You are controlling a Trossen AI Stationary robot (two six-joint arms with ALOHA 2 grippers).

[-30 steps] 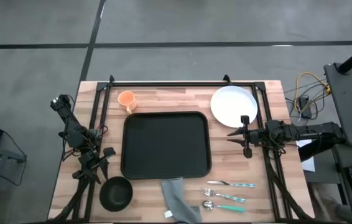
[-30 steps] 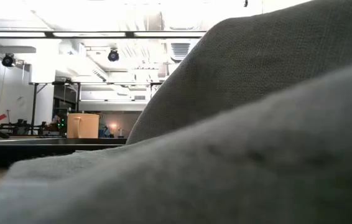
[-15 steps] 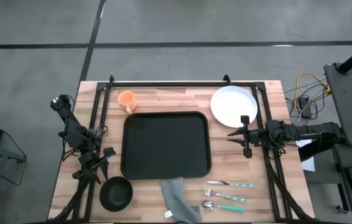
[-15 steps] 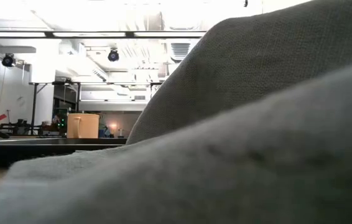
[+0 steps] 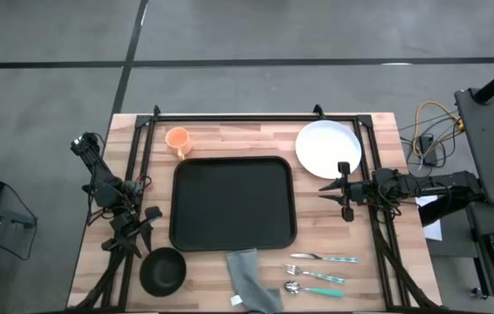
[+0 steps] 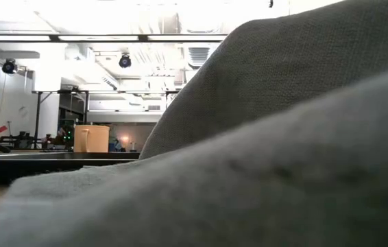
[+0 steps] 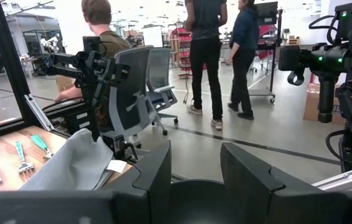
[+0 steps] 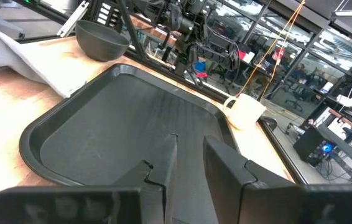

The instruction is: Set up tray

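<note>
Both claws are sitting exactly as a second ago, left claw (image 5: 139, 228) at frame left and right claw (image 5: 341, 194) at right, slightly parted and empty, flanking the bare tray (image 5: 232, 202) at centre, so setup is not yet starting.

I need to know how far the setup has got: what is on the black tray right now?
Nothing: the tray is bare across its whole surface. The plate, cup, bowl, napkin and cutlery all lie outside it.

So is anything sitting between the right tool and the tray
Nothing visible does. The right tool hangs just off the black tray's right edge, with only bare wood between them; the white plate lies farther back.
</note>
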